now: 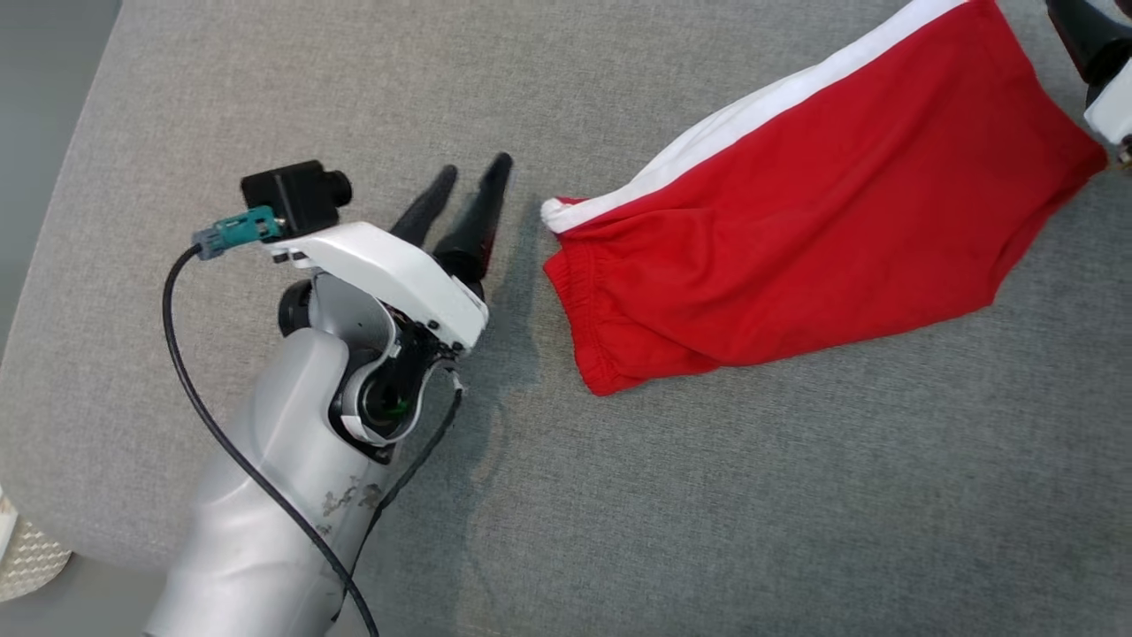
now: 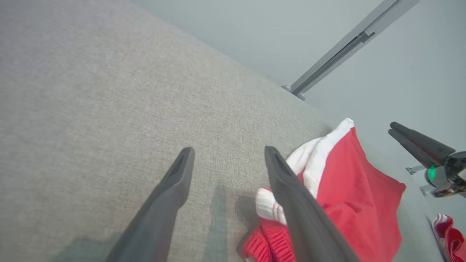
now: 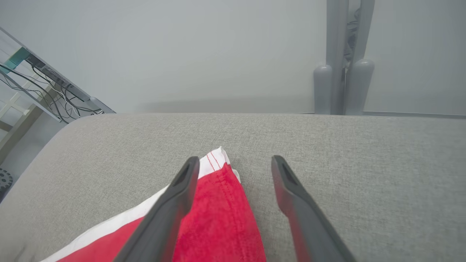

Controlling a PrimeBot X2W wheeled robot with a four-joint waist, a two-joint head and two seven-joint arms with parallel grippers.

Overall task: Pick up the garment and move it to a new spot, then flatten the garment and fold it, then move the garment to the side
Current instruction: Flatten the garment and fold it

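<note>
L end effector [image 1: 475, 168]: fingers spread, nothing betw. them; tips just beside the gathered end of the garment [image 1: 796, 230], small gap in head view.
R end effector [image 3: 236, 159]: fingers spread too, no pinch; garment's white-edged corner lies below/beside them.
garment: red w/ white band along one long side, flat & compact on counter [image 1: 265, 88], well in from left edge, slanting toward far right. Gathered end looks doubled; upper face plain red.
stage: looks folded, held by neither arm; whether this is its final side spot, can't tell.
risk 1: cloth lies below/beside R fingers, so a finger could drag the corner on a low move & the fold opens.
risk 2: L tips so near the gathered end that a low sweep would ruck it.
risk 3: a re-grip might catch the top layer only, so layers slide apart.
other cloth [image 2: 447, 233]: red-white bundle past counter's edge; can't tell what.
</note>
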